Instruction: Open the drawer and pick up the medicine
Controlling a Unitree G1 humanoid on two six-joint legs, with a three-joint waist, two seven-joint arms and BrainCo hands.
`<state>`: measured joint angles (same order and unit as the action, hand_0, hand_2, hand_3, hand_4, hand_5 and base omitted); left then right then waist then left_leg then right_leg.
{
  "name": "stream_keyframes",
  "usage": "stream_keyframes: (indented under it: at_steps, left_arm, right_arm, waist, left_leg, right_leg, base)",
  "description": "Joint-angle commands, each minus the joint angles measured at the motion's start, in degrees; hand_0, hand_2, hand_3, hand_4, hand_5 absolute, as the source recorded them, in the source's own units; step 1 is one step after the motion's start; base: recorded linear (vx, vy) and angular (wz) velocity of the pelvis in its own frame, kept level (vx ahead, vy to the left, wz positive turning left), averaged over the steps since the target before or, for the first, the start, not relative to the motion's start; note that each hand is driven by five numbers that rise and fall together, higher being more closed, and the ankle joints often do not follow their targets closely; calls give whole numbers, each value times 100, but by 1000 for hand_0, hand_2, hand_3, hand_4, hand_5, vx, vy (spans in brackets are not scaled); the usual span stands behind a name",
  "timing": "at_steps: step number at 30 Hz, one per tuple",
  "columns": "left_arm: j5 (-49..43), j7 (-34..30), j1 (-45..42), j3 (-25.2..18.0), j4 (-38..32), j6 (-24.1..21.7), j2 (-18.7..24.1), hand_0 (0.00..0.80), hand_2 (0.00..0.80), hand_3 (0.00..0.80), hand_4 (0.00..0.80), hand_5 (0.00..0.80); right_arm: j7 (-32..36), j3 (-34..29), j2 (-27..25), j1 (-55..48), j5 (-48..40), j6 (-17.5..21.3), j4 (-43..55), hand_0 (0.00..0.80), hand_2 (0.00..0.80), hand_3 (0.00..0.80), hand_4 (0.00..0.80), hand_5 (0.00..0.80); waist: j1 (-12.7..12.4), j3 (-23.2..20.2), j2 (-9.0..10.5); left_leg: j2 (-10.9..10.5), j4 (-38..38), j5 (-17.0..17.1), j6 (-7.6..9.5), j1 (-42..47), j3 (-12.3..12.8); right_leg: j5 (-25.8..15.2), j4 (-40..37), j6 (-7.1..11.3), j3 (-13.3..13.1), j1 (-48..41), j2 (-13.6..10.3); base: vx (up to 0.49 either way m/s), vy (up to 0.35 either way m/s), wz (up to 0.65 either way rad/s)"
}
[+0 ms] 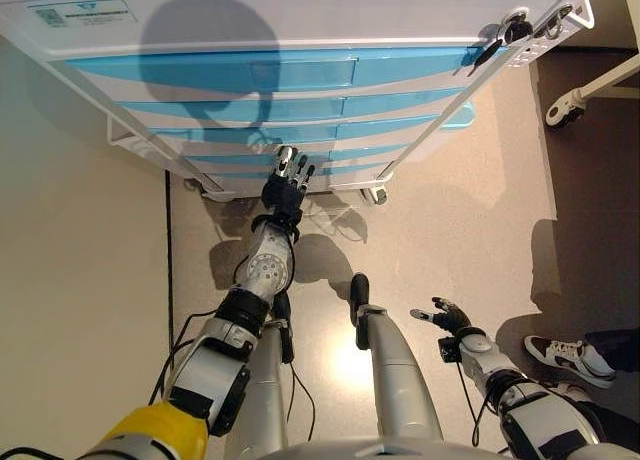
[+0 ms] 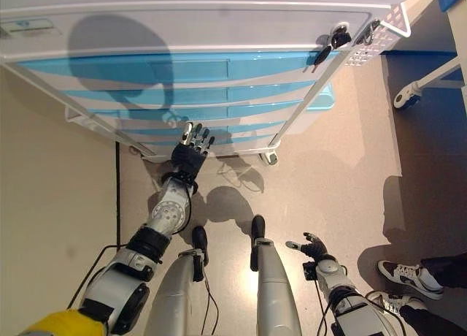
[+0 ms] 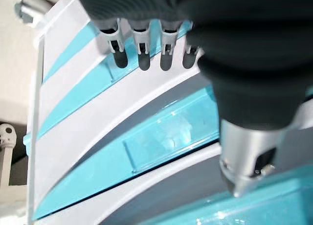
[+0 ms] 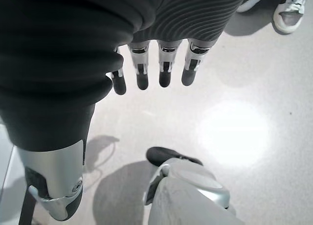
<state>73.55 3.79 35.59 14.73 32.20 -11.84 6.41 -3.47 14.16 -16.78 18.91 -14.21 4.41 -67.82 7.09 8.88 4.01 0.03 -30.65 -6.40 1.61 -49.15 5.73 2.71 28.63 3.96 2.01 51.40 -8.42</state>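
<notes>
Left wrist view | my left hand [image 1: 287,183] fingers straight, empty, near the cabinet's [image 1: 300,40] lower blue drawer [image 3: 161,137] | hook its front, pull straight | right hand [image 1: 447,318] relaxed, idle

The cabinet [image 1: 300,20] looks like smooth white plastic, its drawers [image 1: 300,75] fronted in glossy blue plastic with clear label windows [image 3: 161,139]. The pale floor [image 1: 470,210] shines.
</notes>
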Motion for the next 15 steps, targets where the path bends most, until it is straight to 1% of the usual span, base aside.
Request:
stream_keyframes:
  at_steps: [1, 6, 11, 15]
  left_arm:
    - [19, -412, 794, -40, -247, -296, -76, 0, 0, 0, 0, 0]
    - [81, -310, 1008, -215, -240, -487, 53, 0, 0, 0, 0, 0]
    - [130, -281, 1016, -297, -259, -520, 87, 0, 0, 0, 0, 0]
    - [137, -318, 953, -325, -447, -538, 153, 0, 0, 0, 0, 0]
  right_arm:
    - [47, 152, -297, -161, -129, 8, -125, 0, 0, 0, 0, 0]
    - [79, 201, -272, -127, -135, 23, -138, 0, 0, 0, 0, 0]
    - [88, 209, -262, -130, -110, 25, -141, 0, 0, 0, 0, 0]
    - [115, 196, -267, -134, -65, 15, -191, 0, 0, 0, 0, 0]
  waist:
    - [131, -200, -254]
    - [128, -224, -261]
    - [116, -235, -261]
    - [90, -276, -272]
  left_leg:
    - [-95, 269, -110, -53, -60, -223]
    - [-88, 380, -79, -62, -36, -229]
    - [-96, 376, -82, -59, -43, -242]
    - [-93, 398, -72, -60, -60, -261]
  right_leg:
    - [-161, -208, 257, 91, -11, -8]
    - [-221, -324, 280, 95, -35, -6]
    - [-213, -324, 274, 107, -37, -1]
    - [-232, -339, 277, 119, -28, -10]
  base:
    - [0, 0, 0]
    - [3, -1, -1]
    - [0, 0, 0]
    - [0, 0, 0]
